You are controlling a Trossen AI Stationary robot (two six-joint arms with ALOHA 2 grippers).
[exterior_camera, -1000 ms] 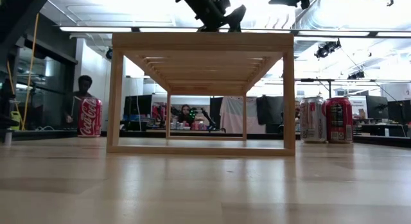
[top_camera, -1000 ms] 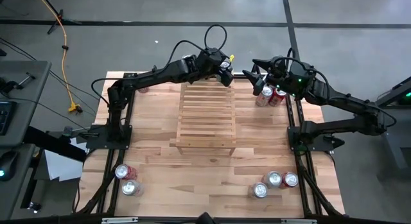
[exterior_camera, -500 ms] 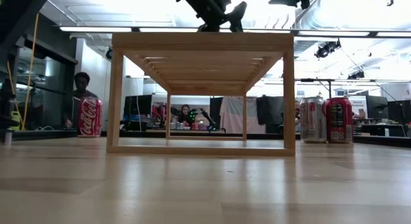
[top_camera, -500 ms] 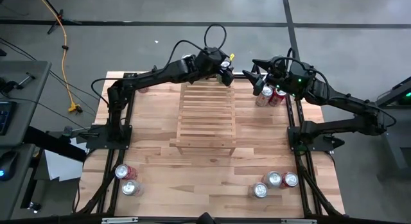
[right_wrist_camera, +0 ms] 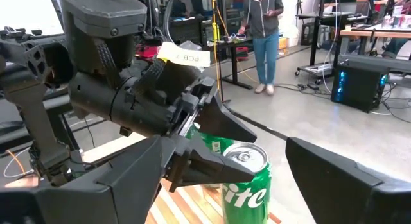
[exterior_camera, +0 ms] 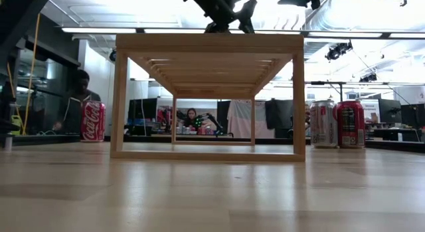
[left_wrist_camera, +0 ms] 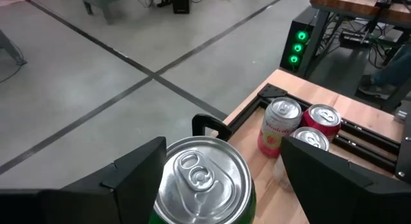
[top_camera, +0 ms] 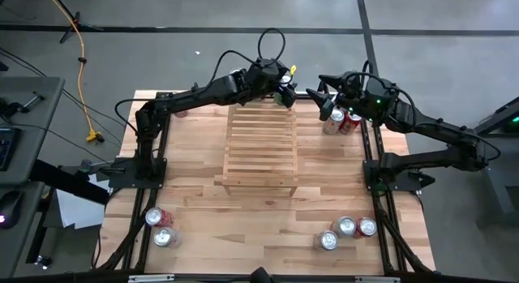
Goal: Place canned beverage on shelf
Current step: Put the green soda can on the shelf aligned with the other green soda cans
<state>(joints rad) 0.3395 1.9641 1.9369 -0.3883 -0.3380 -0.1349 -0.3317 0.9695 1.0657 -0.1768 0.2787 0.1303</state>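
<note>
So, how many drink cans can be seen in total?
At least 11: two green cans at the shelf's far end (one between the left gripper's jaws), a red can far left, three far right, two near left, three near right. Others may be hidden.

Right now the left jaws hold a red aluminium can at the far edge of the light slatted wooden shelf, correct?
Not red. The aluminium can between the left jaws is green, as the right wrist view shows. Nor is it held: the jaws are open and it stands at the far edge of the light slatted wooden shelf.
</note>
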